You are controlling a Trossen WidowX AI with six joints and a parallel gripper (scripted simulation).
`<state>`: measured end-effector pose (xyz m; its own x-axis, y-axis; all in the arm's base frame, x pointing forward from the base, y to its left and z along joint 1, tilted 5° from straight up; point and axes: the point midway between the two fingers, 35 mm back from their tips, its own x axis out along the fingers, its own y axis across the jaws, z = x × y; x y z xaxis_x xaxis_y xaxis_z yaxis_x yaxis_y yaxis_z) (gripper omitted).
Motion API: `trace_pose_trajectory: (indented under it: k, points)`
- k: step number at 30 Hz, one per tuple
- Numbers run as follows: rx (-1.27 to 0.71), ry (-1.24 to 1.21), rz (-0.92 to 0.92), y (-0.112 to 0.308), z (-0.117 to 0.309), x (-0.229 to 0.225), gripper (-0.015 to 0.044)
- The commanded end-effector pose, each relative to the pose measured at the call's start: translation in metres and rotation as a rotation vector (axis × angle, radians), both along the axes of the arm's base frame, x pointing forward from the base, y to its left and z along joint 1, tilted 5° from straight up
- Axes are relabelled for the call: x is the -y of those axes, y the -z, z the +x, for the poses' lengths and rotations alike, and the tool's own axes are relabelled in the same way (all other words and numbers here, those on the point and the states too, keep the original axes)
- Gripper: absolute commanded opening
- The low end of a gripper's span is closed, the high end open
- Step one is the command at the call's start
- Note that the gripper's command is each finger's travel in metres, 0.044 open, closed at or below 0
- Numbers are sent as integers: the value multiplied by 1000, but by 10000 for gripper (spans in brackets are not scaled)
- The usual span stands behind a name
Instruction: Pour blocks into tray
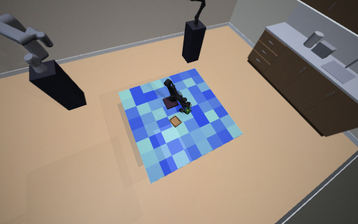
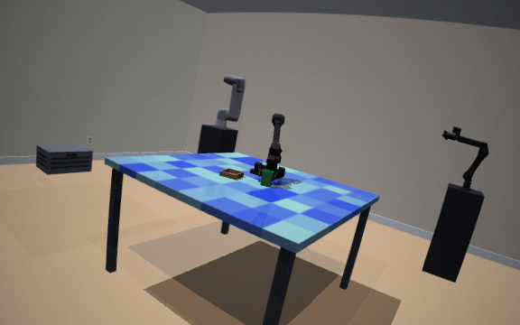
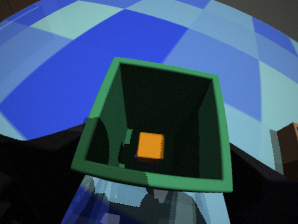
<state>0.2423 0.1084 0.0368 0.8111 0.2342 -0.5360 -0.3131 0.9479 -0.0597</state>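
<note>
Well inward from every table (image 1: 173,134) (image 2: 215,191) edge: green cup (image 1: 189,111) (image 2: 266,178) (image 3: 165,95), upright, orange block (image 3: 150,145) inside; black gripper (image 1: 185,111) (image 2: 269,171) (image 3: 161,132), fingers spread around cup; tray (image 1: 175,121) (image 2: 231,176) nearby, nearer exterior view's left corner.

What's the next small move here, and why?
Probably close the end effector onto the cup: its fingers stand wide at either side, and the cup is upright on the table, an orange block inside.
</note>
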Motion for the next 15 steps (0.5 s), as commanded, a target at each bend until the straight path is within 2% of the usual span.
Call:
trace_pose_trajectory:
  k: [1, 6, 15]
  points:
    - [0, -5, -3, 1, 1, -1, 357]
    - [0, -5, -3, 1, 1, -1, 357]
    - [0, -5, -3, 1, 1, -1, 297]
